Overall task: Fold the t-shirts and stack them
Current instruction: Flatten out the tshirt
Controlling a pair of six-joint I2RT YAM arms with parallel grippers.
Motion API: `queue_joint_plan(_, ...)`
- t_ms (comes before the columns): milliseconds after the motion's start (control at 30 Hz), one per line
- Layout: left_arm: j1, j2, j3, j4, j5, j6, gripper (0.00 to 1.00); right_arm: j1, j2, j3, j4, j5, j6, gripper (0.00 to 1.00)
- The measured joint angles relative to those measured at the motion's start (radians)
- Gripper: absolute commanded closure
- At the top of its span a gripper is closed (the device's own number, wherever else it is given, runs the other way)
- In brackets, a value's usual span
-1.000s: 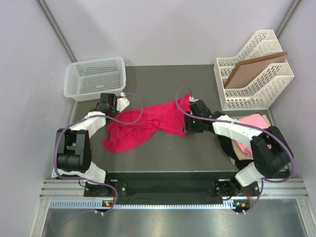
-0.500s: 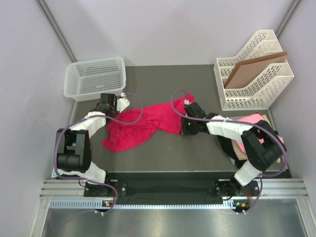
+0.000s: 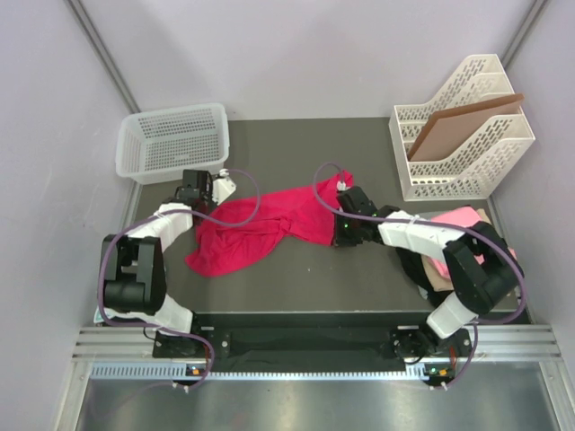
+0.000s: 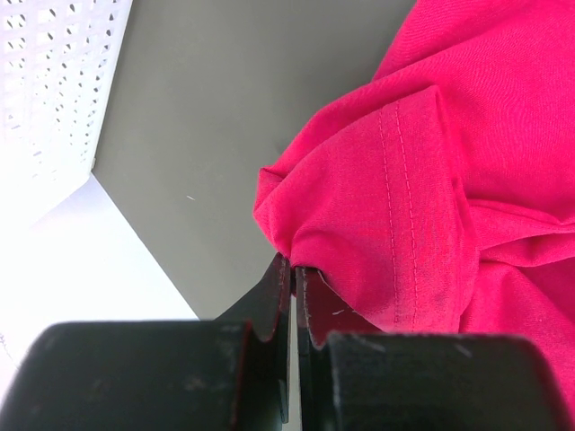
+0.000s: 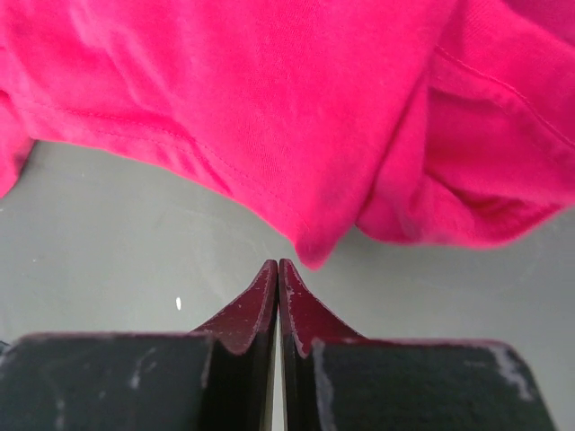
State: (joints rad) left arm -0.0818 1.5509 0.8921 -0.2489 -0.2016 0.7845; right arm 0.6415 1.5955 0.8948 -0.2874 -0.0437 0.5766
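Dark table [image 3: 296,269], crimson t-shirt [image 3: 269,220], left jaws pinching its edge

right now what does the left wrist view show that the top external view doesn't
Only the left wrist view: the stitched hem of the crimson t-shirt up close, and the left end effector shut on a fold at its edge.
Only the top external view: the right end effector, the file rack, the pile of other shirts and the crimson shirt's whole crumpled spread.
Both: the crimson t-shirt, the white basket and the dark table.
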Motion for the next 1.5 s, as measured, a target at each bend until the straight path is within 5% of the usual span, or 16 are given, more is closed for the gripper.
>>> queue_joint_plan(400,0.000,-0.206,0.190,-0.132,0.044,-0.028,1.00,0.021,-0.429,0.219,-0.151,0.152,-0.096,1.00)
queue_joint_plan(500,0.000,-0.306,0.252,-0.137,0.079,-0.035,1.00,0.022,-0.545,0.226,-0.146,0.166,-0.102,0.77)
queue_joint_plan(533,0.000,-0.341,0.253,-0.136,0.087,-0.035,1.00,0.022,-0.563,0.212,-0.137,0.160,-0.097,0.54)
queue_joint_plan(700,0.000,-0.399,0.201,-0.137,0.105,-0.034,1.00,0.031,-0.473,0.003,-0.022,0.047,-0.027,0.32)
queue_joint_plan(933,0.000,-0.315,0.103,-0.199,0.109,-0.034,1.00,0.098,-0.157,-0.117,0.013,-0.072,0.039,0.34)
queue_joint_plan(1500,0.000,-0.338,0.065,-0.200,0.116,-0.022,1.00,0.124,0.082,0.091,0.173,-0.159,0.089,0.44)
